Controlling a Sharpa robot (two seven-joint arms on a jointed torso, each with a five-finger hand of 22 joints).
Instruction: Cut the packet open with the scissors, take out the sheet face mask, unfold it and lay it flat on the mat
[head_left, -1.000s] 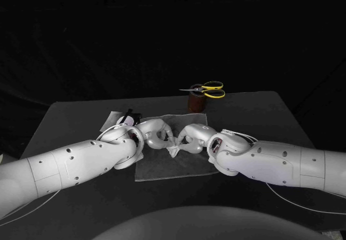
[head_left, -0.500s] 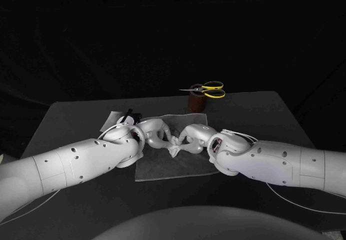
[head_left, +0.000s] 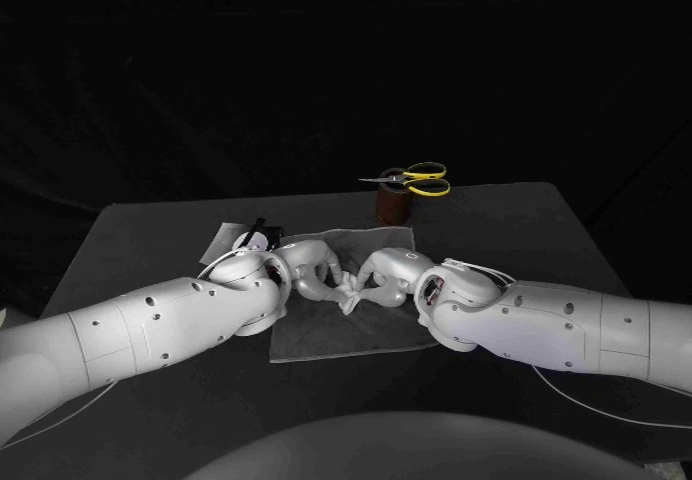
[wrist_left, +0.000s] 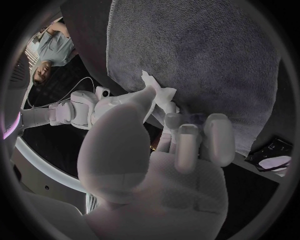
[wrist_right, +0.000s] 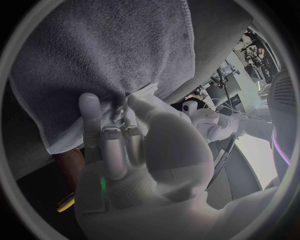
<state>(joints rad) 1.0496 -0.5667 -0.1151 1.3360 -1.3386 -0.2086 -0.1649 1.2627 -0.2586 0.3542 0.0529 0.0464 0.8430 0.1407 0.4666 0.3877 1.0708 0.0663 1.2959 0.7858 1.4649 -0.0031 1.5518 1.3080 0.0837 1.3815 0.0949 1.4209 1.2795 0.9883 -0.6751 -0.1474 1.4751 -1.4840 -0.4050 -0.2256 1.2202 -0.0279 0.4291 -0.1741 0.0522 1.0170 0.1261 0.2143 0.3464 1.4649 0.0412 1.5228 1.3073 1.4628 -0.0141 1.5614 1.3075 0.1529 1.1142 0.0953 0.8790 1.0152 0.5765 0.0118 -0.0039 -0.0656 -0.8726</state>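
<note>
Mask (head_left: 349, 291) was a small, bunched white wad, not spread out, caught between the two hands over the middle of the grey mat (head_left: 340, 338). Whether its lower corner touched the cloth could not be told. The left hand (head_left: 309, 268) came at it from 9 o'clock and the right hand (head_left: 387, 274) from 3 o'clock, so that the hands met nearly fingertip to fingertip with the mask between them.

In the left wrist view the left thumb lay along one crumpled edge of the mask and pinched it against the fingers (wrist_left: 187, 145), which were curled in side by side. In the right wrist view the right thumb held another edge of the white sheet against the fingers (wrist_right: 114, 150), which were close together and fairly straight.

Both forearms came in from outside the mat's side edges. The mat itself lay flat on the counter (head_left: 512, 225), its far edge slightly rumpled.

Just beyond the mat's far-left corner, at about 10 o'clock from the mask, lay the dark packet (head_left: 248, 238) with a pale strip beside it, flat on the counter and apart from both hands. At about 1 o'clock from the mask, just past the mat's far-right corner, stood a brown cylindrical holder (head_left: 394, 208). It was upright, with the yellow-handled scissors (head_left: 415, 179) resting across its top, blades pointing toward 9 o'clock.
</note>
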